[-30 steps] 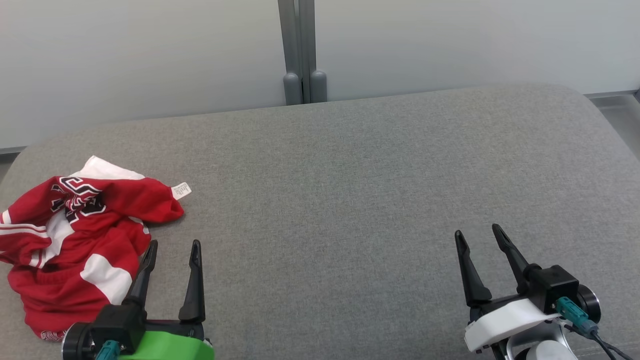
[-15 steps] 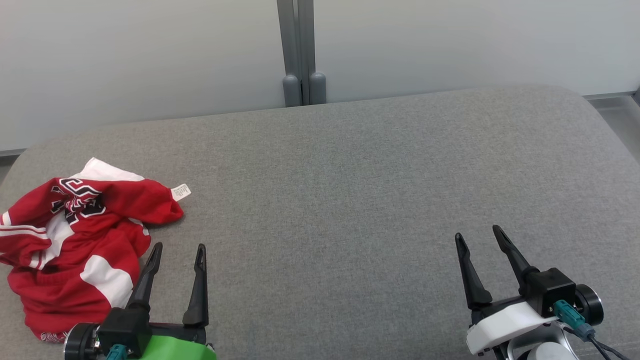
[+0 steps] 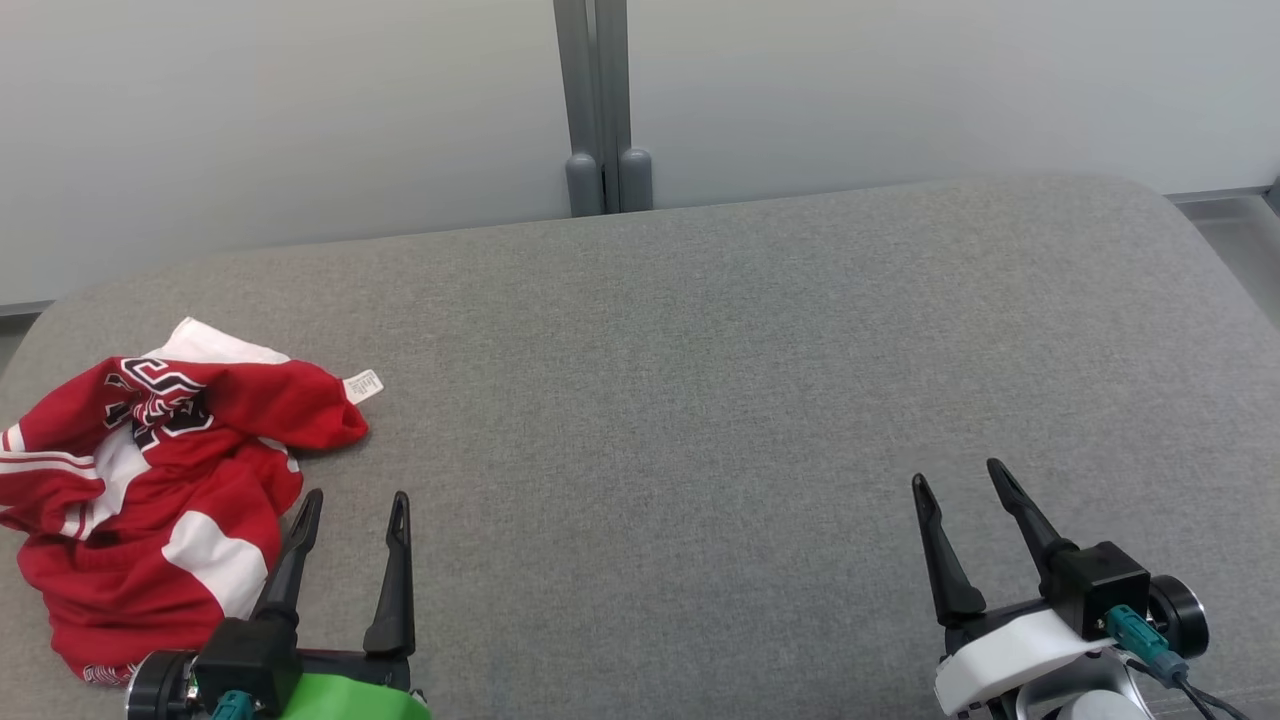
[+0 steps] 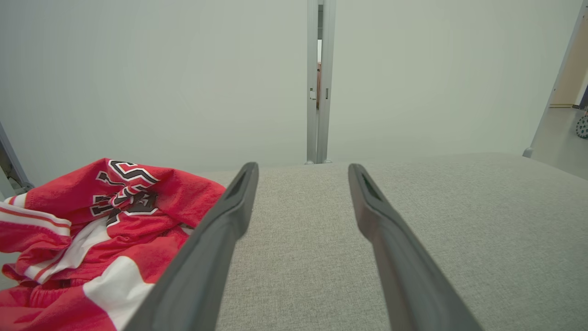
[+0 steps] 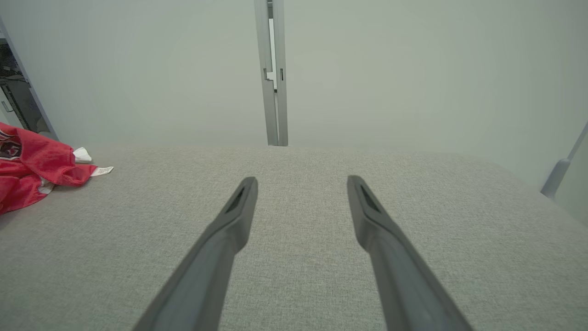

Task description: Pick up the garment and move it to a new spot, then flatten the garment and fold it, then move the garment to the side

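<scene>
Grey cushioned surface bears crumpled red garment at left; left gripper, right gripper both spread, empty.

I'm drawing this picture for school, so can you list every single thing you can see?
garment: one, red and white with black lettering, crumpled at the left end of the padded surface
label: one, white, sticking out at the garment's right edge
padded surface: one, grey fabric, spanning the middle of the head view
wall panels: two, pale, behind the padded surface
post: one, grey, upright between the wall panels
left gripper: one, dark fingers, open, holding nothing, just right of the garment
right gripper: one, dark fingers, open, holding nothing, over the surface's right part
</scene>
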Controlling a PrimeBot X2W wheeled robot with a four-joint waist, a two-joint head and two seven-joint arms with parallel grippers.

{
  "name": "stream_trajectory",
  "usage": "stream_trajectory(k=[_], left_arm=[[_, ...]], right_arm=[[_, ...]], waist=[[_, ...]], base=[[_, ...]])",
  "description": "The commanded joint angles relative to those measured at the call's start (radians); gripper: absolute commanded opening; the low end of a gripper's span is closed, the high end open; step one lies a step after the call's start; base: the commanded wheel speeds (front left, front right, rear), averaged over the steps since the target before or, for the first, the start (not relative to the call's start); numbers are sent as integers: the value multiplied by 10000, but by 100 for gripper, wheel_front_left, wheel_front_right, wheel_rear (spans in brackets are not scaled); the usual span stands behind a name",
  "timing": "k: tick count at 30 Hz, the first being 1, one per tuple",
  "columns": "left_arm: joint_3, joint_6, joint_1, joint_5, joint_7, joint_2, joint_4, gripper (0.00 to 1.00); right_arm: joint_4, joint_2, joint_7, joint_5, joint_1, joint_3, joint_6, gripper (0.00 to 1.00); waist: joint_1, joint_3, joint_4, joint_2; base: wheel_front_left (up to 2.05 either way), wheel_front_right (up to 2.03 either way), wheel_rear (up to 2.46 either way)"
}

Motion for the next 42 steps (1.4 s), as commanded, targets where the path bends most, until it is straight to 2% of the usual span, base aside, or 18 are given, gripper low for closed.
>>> stream_trajectory(k=[1,9,28,42], left_arm=[[32,-24,36,18,-33,66,31,100],[88,-24,-76,-152,-28,64,35,100],[299,-12,109,-58,-20,63,11,100],[497,-12,279,42,-20,61,-30,100]], right_arm=[[23,-39,-48,-100,92,-7,1,100],[45,-39,-44,-263,180,-36,1,100],[3,-37,-42,-14,230,227,1,100],[82,-37,-42,153,326,318,1,100]], waist=[[0,7,34,0],[0,94,623,0],[0,237,3302,0],[0,-1,4572,0]], base=[[0,0,0],[0,0,0],[0,0,0],[0,0,0]])
